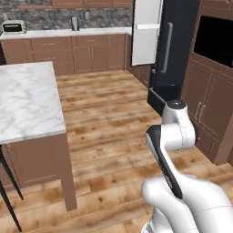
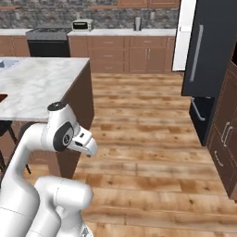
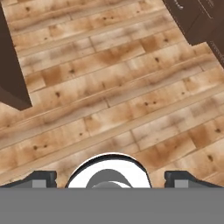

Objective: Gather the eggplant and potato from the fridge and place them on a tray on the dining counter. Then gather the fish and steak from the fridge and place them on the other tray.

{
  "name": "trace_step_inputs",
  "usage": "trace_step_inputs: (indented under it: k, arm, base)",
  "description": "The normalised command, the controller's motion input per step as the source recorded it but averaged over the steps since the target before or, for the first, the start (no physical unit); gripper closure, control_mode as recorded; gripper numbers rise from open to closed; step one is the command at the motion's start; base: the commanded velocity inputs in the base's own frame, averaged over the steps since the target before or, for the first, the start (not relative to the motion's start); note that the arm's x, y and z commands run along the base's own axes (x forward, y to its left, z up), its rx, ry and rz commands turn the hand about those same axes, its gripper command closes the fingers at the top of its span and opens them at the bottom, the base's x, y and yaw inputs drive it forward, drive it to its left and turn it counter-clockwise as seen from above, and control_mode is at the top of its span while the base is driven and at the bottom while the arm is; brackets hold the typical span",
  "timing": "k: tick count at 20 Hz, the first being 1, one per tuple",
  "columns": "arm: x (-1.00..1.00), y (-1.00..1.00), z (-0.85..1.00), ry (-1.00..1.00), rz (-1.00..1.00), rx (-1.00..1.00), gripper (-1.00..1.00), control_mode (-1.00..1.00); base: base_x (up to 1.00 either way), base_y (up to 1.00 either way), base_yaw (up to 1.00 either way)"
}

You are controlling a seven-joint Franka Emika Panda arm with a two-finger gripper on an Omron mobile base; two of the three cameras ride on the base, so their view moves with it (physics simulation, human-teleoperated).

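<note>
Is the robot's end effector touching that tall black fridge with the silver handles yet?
Apart. In the hand view the open end effector points down at bare wooden floor, its fingertips holding nothing. In the left base view the fridge stands well beyond the arm.

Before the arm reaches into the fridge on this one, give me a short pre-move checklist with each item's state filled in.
1. Gripper open and empty: ok; its tips stand wide apart over bare wood plank floor, nothing between them.
2. Tall black double-door fridge has a door open: ok; a door with a white inner face is swung out.
3. Base close enough to reach the fridge: not ok; open floor lies between.
4. Food items located: cannot tell; the fridge interior is hidden.
5. White grey-veined marble dining counter within sight: ok.
6. Dark red-brown tray located: cannot tell; a sliver at the picture edge.
</note>
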Motion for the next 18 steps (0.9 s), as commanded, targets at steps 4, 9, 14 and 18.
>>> trace_step_inputs:
  k: [4,9,14,18]
  arm:
    - [0.0,0.0,0.0,0.0,0.0,0.0,-1.0,1.0]
    - [0.0,0.0,0.0,0.0,0.0,0.0,-1.0,1.0]
    - [0.0,0.0,0.0,0.0,0.0,0.0,-1.0,1.0]
    - [0.0,0.0,0.0,0.0,0.0,0.0,-1.0,1.0]
  base:
    - [1.0,-0.73,0.0]
    - [1.0,-0.38,0.0]
    - [1.0,0.05,-0.05]
    - [1.0,0.02,-0.11]
